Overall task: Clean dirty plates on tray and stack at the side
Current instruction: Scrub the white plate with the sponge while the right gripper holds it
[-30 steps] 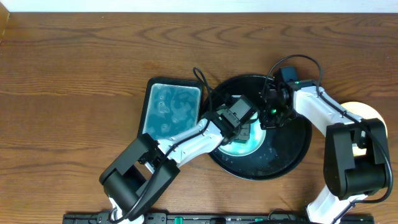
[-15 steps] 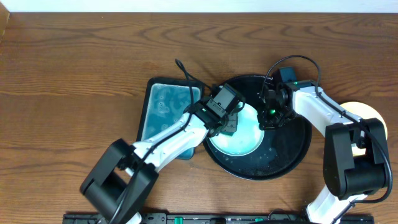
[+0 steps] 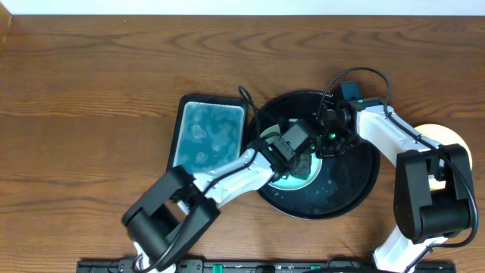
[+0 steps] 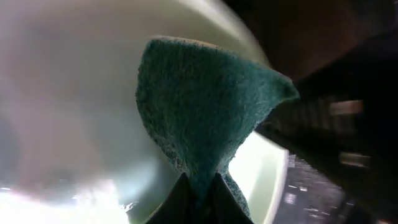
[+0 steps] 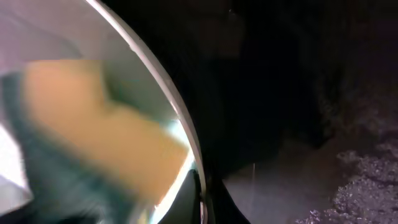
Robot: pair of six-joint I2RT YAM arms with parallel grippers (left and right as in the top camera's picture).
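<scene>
While the left gripper [image 3: 297,155], jaws clamped on a green-faced sponge [image 4: 199,118], presses it onto the round mint plate [image 3: 284,180] lying flat and face up in the black tray [image 3: 356,182], the right gripper [image 3: 327,140] just beyond has its jaws closed on that plate's right rim.

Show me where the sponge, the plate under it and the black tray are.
sponge [image 4: 205,118], left wrist view, middle of its teal scrubbing face.
plate [image 4: 264,177], left wrist view, pale surface just right of the sponge.
tray [image 3: 355,186], overhead view, bare black floor at its lower right.
</scene>
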